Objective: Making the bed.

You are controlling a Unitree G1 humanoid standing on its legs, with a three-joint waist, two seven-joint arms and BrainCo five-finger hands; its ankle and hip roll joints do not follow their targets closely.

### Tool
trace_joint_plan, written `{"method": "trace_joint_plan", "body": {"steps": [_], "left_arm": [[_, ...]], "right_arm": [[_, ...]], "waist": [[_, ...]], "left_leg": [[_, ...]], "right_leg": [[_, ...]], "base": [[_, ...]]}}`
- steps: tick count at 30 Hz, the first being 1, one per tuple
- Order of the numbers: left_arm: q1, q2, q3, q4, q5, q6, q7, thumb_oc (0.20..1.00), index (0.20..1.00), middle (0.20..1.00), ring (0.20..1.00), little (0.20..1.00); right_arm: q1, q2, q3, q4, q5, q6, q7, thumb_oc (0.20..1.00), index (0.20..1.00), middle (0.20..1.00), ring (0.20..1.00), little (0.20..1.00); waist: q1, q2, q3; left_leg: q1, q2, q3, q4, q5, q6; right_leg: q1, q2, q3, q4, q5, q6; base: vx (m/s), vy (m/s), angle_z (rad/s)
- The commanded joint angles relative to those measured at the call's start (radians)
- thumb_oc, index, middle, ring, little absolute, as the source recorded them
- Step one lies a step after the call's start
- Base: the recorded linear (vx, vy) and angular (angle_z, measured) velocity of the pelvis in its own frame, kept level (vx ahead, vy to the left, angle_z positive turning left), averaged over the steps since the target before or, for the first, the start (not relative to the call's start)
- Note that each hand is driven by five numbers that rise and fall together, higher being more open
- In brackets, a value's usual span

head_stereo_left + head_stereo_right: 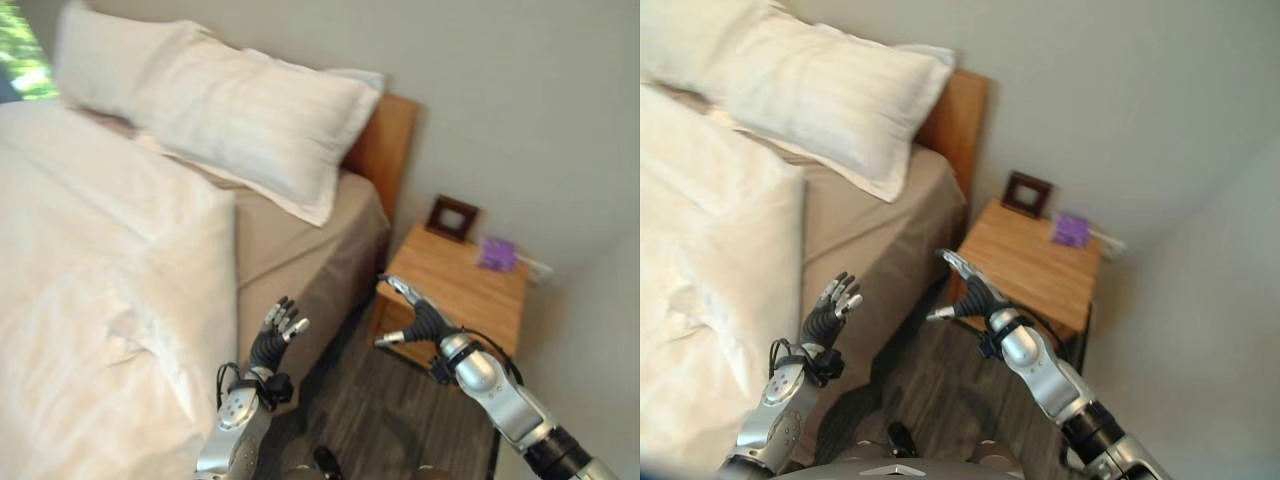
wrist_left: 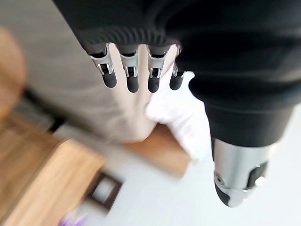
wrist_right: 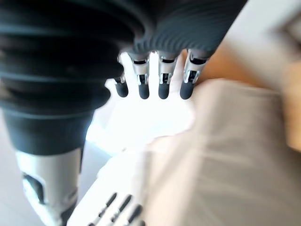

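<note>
While both hands hold nothing, the left hand (image 1: pixel 278 335) is raised beside the bed's near edge with fingers straight and spread, palm turned inward, touching no cloth. Just to its right, the right hand (image 1: pixel 415 318) hangs over the dark floor (image 1: pixel 400 410) with fingers and thumb splayed wide, in front of the one wooden nightstand (image 1: pixel 455 280). A rumpled white duvet (image 1: pixel 95 300) covers the bed's left part, leaving a strip of tan sheet (image 1: pixel 290 240) bare. Farther off, two white pillows (image 1: pixel 230 115) lean on the wooden headboard (image 1: pixel 385 145). One small dark frame (image 1: pixel 452 217) and one purple object (image 1: pixel 497 253) sit on the nightstand.
</note>
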Motion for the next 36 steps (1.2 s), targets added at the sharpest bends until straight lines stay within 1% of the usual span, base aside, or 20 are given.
{"method": "trace_joint_plan", "body": {"steps": [1, 2, 4, 6, 8, 10, 12, 13, 17, 19, 20, 21, 22, 23, 24, 25, 26, 28, 30, 36], "left_arm": [[0.005, 0.034, 0.016, -0.081, -0.004, -0.035, -0.004, 1.000, 1.000, 1.000, 1.000, 1.000], [0.006, 0.034, 0.015, -0.082, -0.004, -0.035, -0.004, 1.000, 1.000, 1.000, 1.000, 1.000], [0.033, 0.041, 0.021, -0.061, 0.021, -0.027, -0.023, 1.000, 1.000, 1.000, 1.000, 1.000], [0.038, 0.040, 0.024, -0.038, 0.028, -0.024, -0.018, 1.000, 1.000, 1.000, 1.000, 1.000], [0.049, 0.034, 0.032, -0.033, 0.036, -0.022, -0.017, 1.000, 1.000, 1.000, 1.000, 1.000], [0.074, 0.034, 0.058, -0.038, 0.044, -0.027, -0.022, 1.000, 1.000, 1.000, 1.000, 1.000], [0.067, 0.037, 0.062, -0.049, 0.049, -0.031, -0.031, 1.000, 1.000, 1.000, 1.000, 1.000], [0.060, 0.042, 0.069, -0.053, 0.064, -0.031, -0.023, 1.000, 1.000, 1.000, 1.000, 1.000], [0.054, 0.045, 0.092, -0.059, 0.076, -0.046, -0.013, 1.000, 1.000, 1.000, 1.000, 1.000], [0.032, 0.069, 0.120, -0.071, 0.103, -0.062, 0.007, 1.000, 1.000, 1.000, 1.000, 1.000], [0.031, 0.069, 0.120, -0.072, 0.103, -0.062, 0.008, 1.000, 1.000, 1.000, 1.000, 1.000], [0.016, 0.085, 0.136, -0.074, 0.125, -0.066, 0.017, 1.000, 1.000, 1.000, 1.000, 1.000], [-0.004, 0.089, 0.173, -0.073, 0.114, -0.069, 0.035, 1.000, 1.000, 1.000, 1.000, 1.000], [-0.004, 0.089, 0.173, -0.073, 0.114, -0.069, 0.035, 1.000, 1.000, 1.000, 1.000, 1.000], [0.000, 0.086, 0.192, -0.067, 0.109, -0.069, 0.044, 1.000, 1.000, 1.000, 1.000, 1.000], [0.025, 0.092, 0.224, -0.062, 0.118, -0.066, 0.051, 1.000, 1.000, 1.000, 1.000, 1.000], [0.036, 0.096, 0.237, -0.057, 0.133, -0.062, 0.048, 1.000, 1.000, 1.000, 1.000, 1.000], [0.069, 0.105, 0.247, -0.052, 0.165, -0.058, 0.037, 1.000, 1.000, 1.000, 1.000, 1.000], [0.071, 0.108, 0.262, -0.045, 0.172, -0.044, 0.030, 1.000, 1.000, 1.000, 1.000, 1.000], [0.046, 0.145, 0.252, -0.036, 0.217, -0.036, 0.009, 1.000, 1.000, 1.000, 1.000, 1.000]], "right_arm": [[0.018, -0.017, -0.049, -0.045, -0.005, -0.044, -0.015, 1.000, 1.000, 1.000, 1.000, 1.000], [0.019, -0.017, -0.049, -0.046, -0.005, -0.044, -0.014, 1.000, 1.000, 1.000, 1.000, 1.000], [0.078, -0.027, -0.076, -0.044, 0.004, -0.036, -0.009, 1.000, 1.000, 1.000, 1.000, 1.000], [0.096, -0.018, -0.080, -0.034, 0.020, -0.028, -0.003, 1.000, 1.000, 1.000, 1.000, 1.000], [0.122, -0.016, -0.097, -0.043, 0.033, -0.018, -0.006, 1.000, 1.000, 1.000, 1.000, 1.000], [0.143, -0.013, -0.097, -0.040, 0.041, -0.018, 0.004, 1.000, 1.000, 1.000, 1.000, 1.000], [0.147, -0.013, -0.108, -0.038, 0.041, -0.023, -0.005, 1.000, 1.000, 1.000, 1.000, 1.000], [0.156, -0.007, -0.108, -0.031, 0.054, -0.030, -0.010, 1.000, 1.000, 1.000, 1.000, 1.000], [0.163, -0.021, -0.126, -0.032, 0.052, -0.031, -0.014, 1.000, 1.000, 1.000, 1.000, 1.000], [0.143, -0.032, -0.144, -0.021, 0.078, -0.029, -0.020, 1.000, 1.000, 1.000, 1.000, 1.000], [0.142, -0.032, -0.144, -0.020, 0.078, -0.030, -0.020, 1.000, 1.000, 1.000, 1.000, 1.000], [0.146, -0.040, -0.155, -0.025, 0.098, -0.031, -0.013, 1.000, 1.000, 1.000, 1.000, 1.000], [0.151, -0.054, -0.173, -0.018, 0.128, -0.035, -0.017, 1.000, 1.000, 1.000, 1.000, 1.000], [0.151, -0.054, -0.173, -0.017, 0.128, -0.035, -0.017, 1.000, 1.000, 1.000, 1.000, 1.000], [0.160, -0.059, -0.178, -0.014, 0.137, -0.031, -0.016, 1.000, 1.000, 1.000, 1.000, 1.000], [0.165, -0.059, -0.188, -0.018, 0.144, -0.024, -0.016, 1.000, 1.000, 1.000, 1.000, 1.000], [0.171, -0.059, -0.193, -0.024, 0.150, -0.021, -0.012, 1.000, 1.000, 1.000, 1.000, 1.000], [0.190, -0.061, -0.198, -0.032, 0.158, -0.021, -0.002, 1.000, 1.000, 1.000, 1.000, 1.000], [0.196, -0.067, -0.203, -0.055, 0.136, -0.020, 0.006, 1.000, 1.000, 1.000, 1.000, 1.000], [0.132, -0.060, -0.182, -0.061, 0.057, -0.025, -0.008, 1.000, 1.000, 1.000, 1.000, 1.000]], "waist": [[-0.017, 0.024, 0.006], [-0.020, 0.025, 0.006], [-0.051, 0.006, 0.004], [-0.060, -0.005, 0.000], [-0.084, -0.012, -0.003], [-0.075, -0.014, 0.002], [-0.080, -0.020, 0.001], [-0.087, -0.018, 0.000], [-0.092, -0.009, -0.013], [-0.079, -0.006, 0.002], [-0.083, -0.006, 0.003], [-0.074, -0.007, 0.016], [-0.072, -0.018, 0.057], [-0.073, -0.016, 0.056], [-0.073, -0.022, 0.063], [-0.074, -0.014, 0.056], [-0.072, -0.008, 0.049], [-0.082, 0.025, 0.024], [-0.086, 0.038, 0.009], [-0.097, 0.030, 0.022]], "left_leg": [[-0.026, 0.116, -0.062, -0.084, 0.122, -0.139], [-0.026, 0.117, -0.065, -0.084, 0.122, -0.140], [-0.025, 0.083, -0.211, -0.080, 0.097, -0.160], [-0.026, 0.074, -0.282, -0.084, 0.086, -0.174], [-0.019, 0.058, -0.361, -0.088, 0.085, -0.179], [-0.014, 0.030, -0.440, -0.088, 0.073, -0.178], [-0.011, 0.018, -0.475, -0.087, 0.070, -0.178], [-0.002, 0.017, -0.514, -0.088, 0.064, -0.186], [0.016, 0.030, -0.530, -0.088, 0.052, -0.204], [-0.005, 0.042, -0.527, -0.001, 0.044, -0.243], [-0.011, 0.042, -0.531, 0.008, 0.039, -0.243], [-0.045, 0.053, -0.507, 0.063, 0.052, -0.269], [-0.186, 0.127, -0.399, 0.258, 0.158, -0.326], [-0.190, 0.128, -0.401, 0.262, 0.156, -0.327], [-0.210, 0.185, -0.324, 0.288, 0.183, -0.335], [-0.191, 0.253, -0.234, 0.242, 0.188, -0.324], [-0.178, 0.258, -0.213, 0.205, 0.183, -0.319], [-0.112, 0.234, -0.164, 0.064, 0.155, -0.288], [-0.078, 0.202, -0.161, -0.007, 0.170, -0.283], [-0.020, 0.147, -0.141, -0.070, 0.121, -0.230]], "right_leg": [[0.089, 0.067, 0.098, -0.419, 0.187, -0.055], [0.092, 0.068, 0.094, -0.423, 0.187, -0.055], [0.094, 0.134, 0.306, -0.696, 0.141, -0.065], [0.110, 0.126, 0.389, -0.836, 0.145, -0.072], [0.085, 0.172, 0.545, -0.917, 0.171, -0.069], [0.070, 0.216, 0.638, -0.955, 0.174, -0.077], [0.090, 0.207, 0.642, -0.977, 0.176, -0.076], [0.119, 0.197, 0.600, -0.994, 0.189, -0.082], [0.160, 0.196, 0.542, -1.037, 0.193, -0.091], [0.194, 0.198, 0.499, -1.063, 0.182, -0.105], [0.195, 0.198, 0.496, -1.063, 0.182, -0.105], [0.209, 0.190, 0.470, -1.063, 0.169, -0.112], [0.234, 0.163, 0.395, -1.063, 0.154, -0.127], [0.233, 0.164, 0.393, -1.063, 0.154, -0.128], [0.241, 0.154, 0.363, -1.063, 0.146, -0.126], [0.253, 0.146, 0.324, -1.063, 0.131, -0.116], [0.260, 0.140, 0.314, -1.063, 0.127, -0.108], [0.264, 0.137, 0.276, -1.063, 0.126, -0.093], [0.271, 0.117, 0.243, -1.063, 0.124, -0.089], [0.193, 0.065, 0.187, -0.848, 0.126, -0.058]], "base": [[0.12, -0.152, 0.96], [0.18, -0.300, 1.68], [0.25, -0.314, 2.19], [0.25, -0.262, 1.60], [0.21, -0.141, 1.65], [0.11, -0.054, 1.85], [0.08, -0.138, 1.77], [0.10, -0.196, 1.30], [0.14, -0.173, 0.81], [0.08, -0.187, 0.26], [-0.02, -0.075, 0.12], [-0.11, -0.096, 0.16], [-0.11, -0.094, 0.23], [-0.11, -0.065, 0.90], [0.03, 0.028, 1.24], [0.07, 0.063, 1.31], [0.15, 0.091, 0.63], [0.16, 0.105, 0.47], [0.10, 0.191, 0.51], [0.08, 0.141, 0.40]]}}
